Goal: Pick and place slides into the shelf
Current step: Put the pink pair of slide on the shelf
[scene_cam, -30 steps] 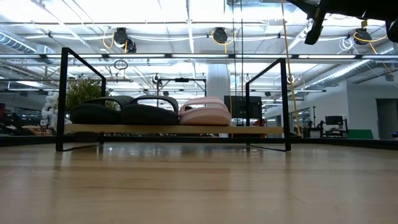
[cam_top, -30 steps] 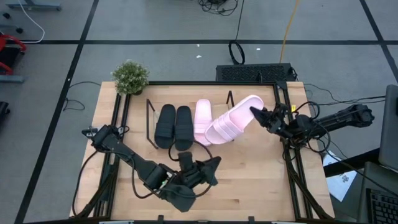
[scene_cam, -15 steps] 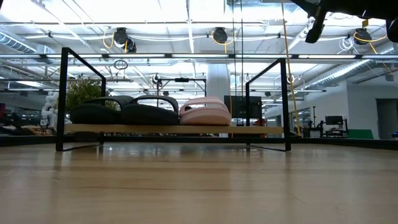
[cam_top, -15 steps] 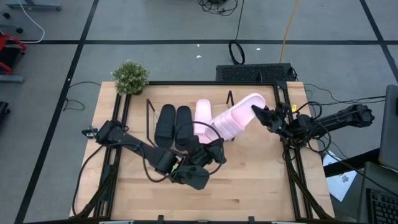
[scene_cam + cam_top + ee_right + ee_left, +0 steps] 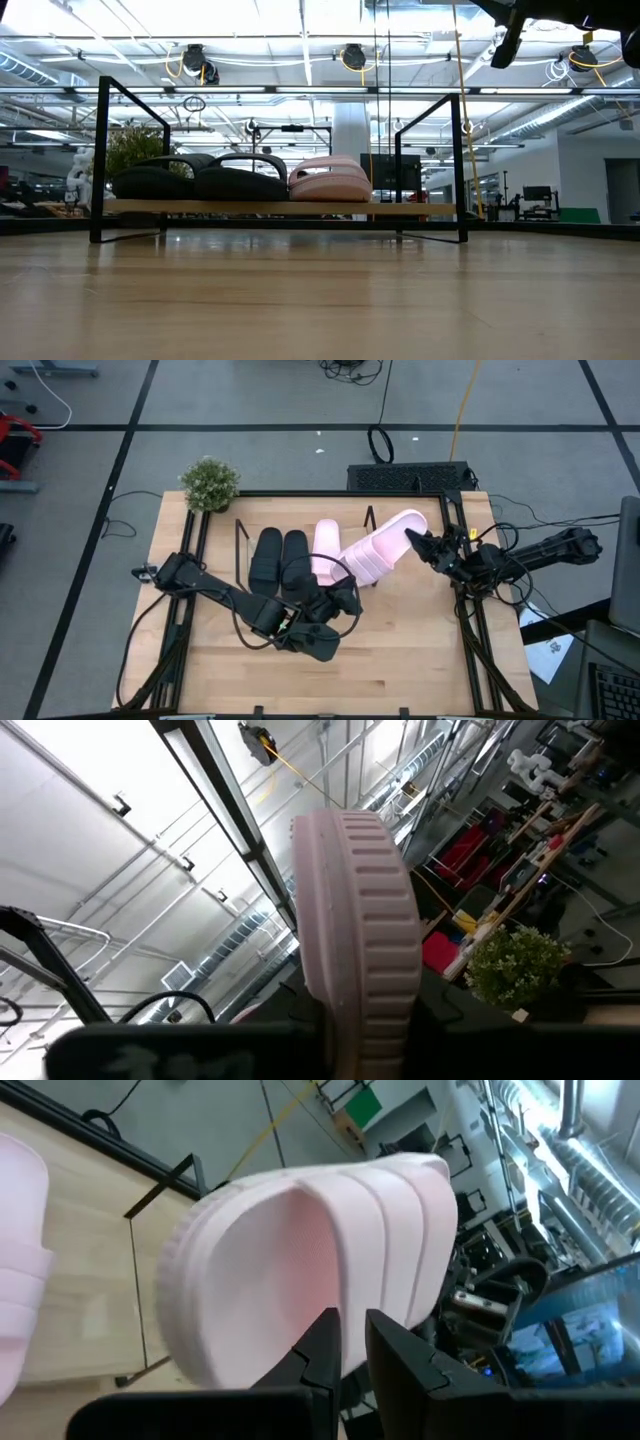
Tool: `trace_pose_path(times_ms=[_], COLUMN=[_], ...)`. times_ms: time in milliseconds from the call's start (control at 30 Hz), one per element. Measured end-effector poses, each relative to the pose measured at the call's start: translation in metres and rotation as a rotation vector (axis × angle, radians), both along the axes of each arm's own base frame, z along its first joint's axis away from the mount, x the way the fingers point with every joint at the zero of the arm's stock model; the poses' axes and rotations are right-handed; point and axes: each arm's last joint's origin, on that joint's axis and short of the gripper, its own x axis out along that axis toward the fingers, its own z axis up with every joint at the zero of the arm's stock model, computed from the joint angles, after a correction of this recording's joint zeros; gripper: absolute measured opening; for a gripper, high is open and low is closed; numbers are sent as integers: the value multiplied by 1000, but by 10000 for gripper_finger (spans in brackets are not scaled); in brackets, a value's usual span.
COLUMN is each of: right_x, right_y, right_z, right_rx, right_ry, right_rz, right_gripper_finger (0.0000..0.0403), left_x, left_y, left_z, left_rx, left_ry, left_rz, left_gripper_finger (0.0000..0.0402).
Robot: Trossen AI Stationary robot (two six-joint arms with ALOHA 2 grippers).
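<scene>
Pink slide (image 5: 378, 548) between right pincer (image 5: 412, 541) and left pincer (image 5: 345, 597); black pair (image 5: 279, 560) on shelf (image 5: 240, 555)

shelf (image 5: 240, 556): three slides (image 5: 282, 561) inside | fourth slide (image 5: 379, 547) tilted over its right end | plant (image 5: 209, 483) behind-left

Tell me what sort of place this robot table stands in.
Likely an industrial robotics lab or workshop: exposed ceiling ducts and lights overhead, a grey floor marked with black tape lines, and cables trailing beside the wooden table.
</scene>
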Motion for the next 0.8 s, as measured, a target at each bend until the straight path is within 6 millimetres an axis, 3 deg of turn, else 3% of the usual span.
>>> trace_pose_path(times_ms=[800], right_x=[1], right_y=[0], right_z=[-2], right_rx=[18], right_ry=[10], right_rz=[12], right_gripper_finger=[53], left_x=[10], left_y=[14], left_z=[2], left_rx=[-44], left_ry=[-1], left_rz=[-59], left_gripper_finger=[44])
